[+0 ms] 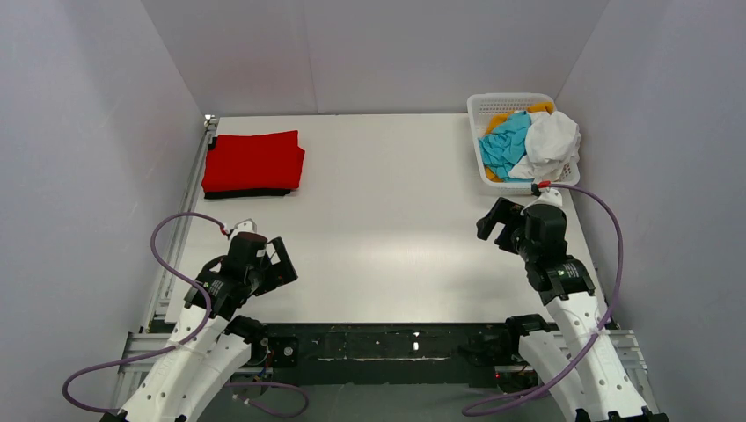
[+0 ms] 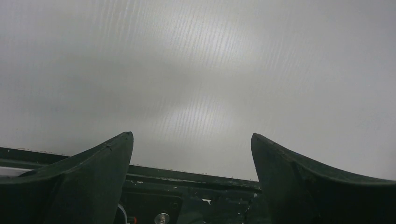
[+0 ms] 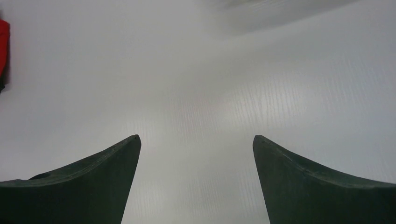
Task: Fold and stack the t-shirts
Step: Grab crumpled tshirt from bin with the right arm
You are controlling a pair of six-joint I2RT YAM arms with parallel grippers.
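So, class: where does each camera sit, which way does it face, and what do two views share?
Top external: above, behind the robot, looking down on the table; left arm and right arm show.
Left wrist: on the left arm, facing white surface and dark rail; open left tool shows.
Right wrist: on the right arm, facing across the table; open right tool shows.
Shared: red t-shirt, top and right wrist views.
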